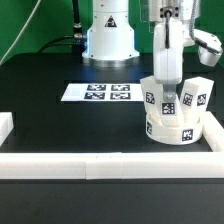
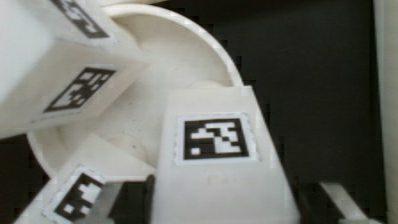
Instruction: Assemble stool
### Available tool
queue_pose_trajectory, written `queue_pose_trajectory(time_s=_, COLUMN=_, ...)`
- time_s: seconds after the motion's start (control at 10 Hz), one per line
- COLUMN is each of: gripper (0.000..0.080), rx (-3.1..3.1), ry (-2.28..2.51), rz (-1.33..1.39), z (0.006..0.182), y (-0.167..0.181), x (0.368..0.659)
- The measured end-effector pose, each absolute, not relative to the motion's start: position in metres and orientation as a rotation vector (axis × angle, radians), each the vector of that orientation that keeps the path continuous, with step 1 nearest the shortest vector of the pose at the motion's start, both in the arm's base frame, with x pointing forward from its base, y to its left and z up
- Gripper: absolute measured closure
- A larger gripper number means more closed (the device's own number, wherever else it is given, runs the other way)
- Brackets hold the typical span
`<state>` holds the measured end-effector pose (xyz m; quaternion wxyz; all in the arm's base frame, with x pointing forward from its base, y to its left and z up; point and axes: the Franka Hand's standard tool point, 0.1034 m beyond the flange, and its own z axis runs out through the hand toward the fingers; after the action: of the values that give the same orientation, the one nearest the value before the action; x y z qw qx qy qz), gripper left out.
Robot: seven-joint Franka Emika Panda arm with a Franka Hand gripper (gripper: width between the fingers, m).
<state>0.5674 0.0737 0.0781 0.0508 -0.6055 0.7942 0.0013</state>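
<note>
The stool's round white seat (image 1: 181, 129) lies on the black table at the exterior view's right, close to the front rail. Three white tagged legs stand up from it: one to the exterior view's left (image 1: 152, 97), one to the right (image 1: 197, 98), and a middle one (image 1: 170, 104). My gripper (image 1: 168, 78) comes down from above and is shut on the middle leg. In the wrist view that leg (image 2: 221, 150) fills the centre between my fingers (image 2: 343, 198), its tag facing the camera. Behind it are the seat (image 2: 178, 70) and the two other legs (image 2: 71, 85) (image 2: 80, 195).
The marker board (image 1: 98, 92) lies flat on the table toward the back. White border rails run along the front edge (image 1: 100, 163) and at the exterior view's left (image 1: 6, 128). The robot's white base (image 1: 108, 35) stands behind the board.
</note>
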Motion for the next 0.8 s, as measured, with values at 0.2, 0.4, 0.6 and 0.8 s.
queue_pose_trajectory(time_s=0.2, gripper=0.0462, rx=-1.63, ry=2.552, rz=0.014, z=0.077, y=0.075, x=0.567)
queue_pose_trajectory(time_s=0.4, gripper=0.0462, rx=-1.37, ry=2.659, rz=0.017, z=0.077, y=0.086, x=0.564)
queue_pose_trajectory(time_s=0.6, gripper=0.0462, rx=-1.218, ry=2.672, rz=0.028, z=0.075, y=0.098, x=0.566)
queue_pose_trajectory(time_s=0.8, gripper=0.0462, rx=-1.12, ry=2.682, rz=0.047, z=0.075, y=0.108, x=0.565)
